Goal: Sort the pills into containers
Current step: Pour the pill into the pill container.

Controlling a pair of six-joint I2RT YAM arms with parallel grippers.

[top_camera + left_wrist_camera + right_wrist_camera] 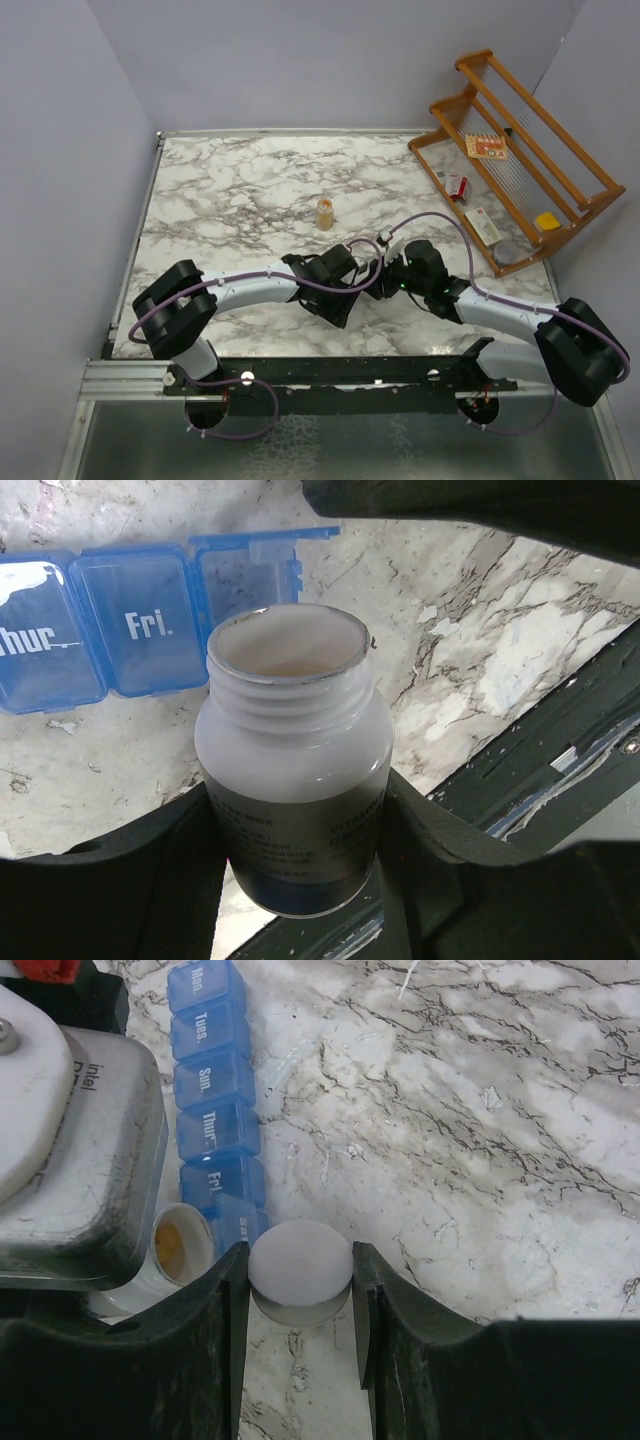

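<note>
The containers (215,1125) are a blue strip of day-marked compartments lying on the marble; in the left wrist view the containers (95,630) show "Thur" and "Fri." shut, with the end lid standing open. My left gripper (300,825) is shut on an uncapped white bottle (292,730), held just beside that open end. Yellow pills (169,1244) show inside the bottle's mouth in the right wrist view. My right gripper (300,1285) is shut on the bottle's round white cap (300,1265), a little above the table next to the strip. In the top view both grippers meet mid-table and hide the strip.
A small amber bottle (325,212) stands on the marble beyond the arms. A wooden rack (515,150) with small packets leans at the far right corner. The black rail (560,760) of the table's near edge runs close beside the left gripper.
</note>
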